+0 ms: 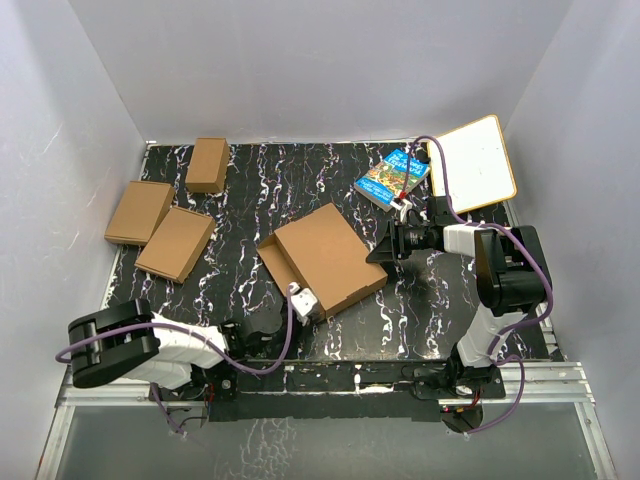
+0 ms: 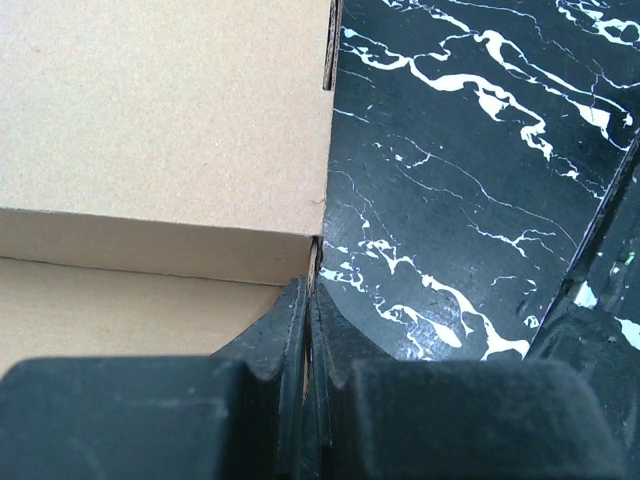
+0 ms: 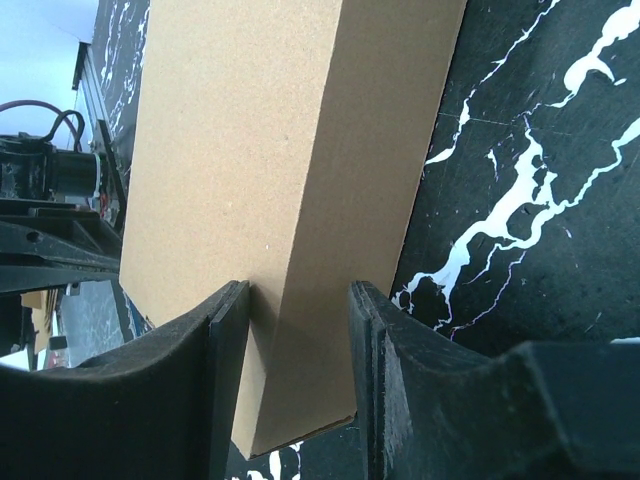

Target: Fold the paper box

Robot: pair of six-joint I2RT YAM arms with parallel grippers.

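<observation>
A robotics lab booth — bare white walls [image 1: 300, 60] around a marbled table [image 1: 250, 190] with cabled robot arms [image 1: 150, 345].

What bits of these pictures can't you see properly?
- Top view: blue book, cover words too small.
- Left wrist view: paper box mostly cut off by the edges; left fingers hide whatever they pinch.
- Right wrist view: right fingers cover the box's near end.
</observation>
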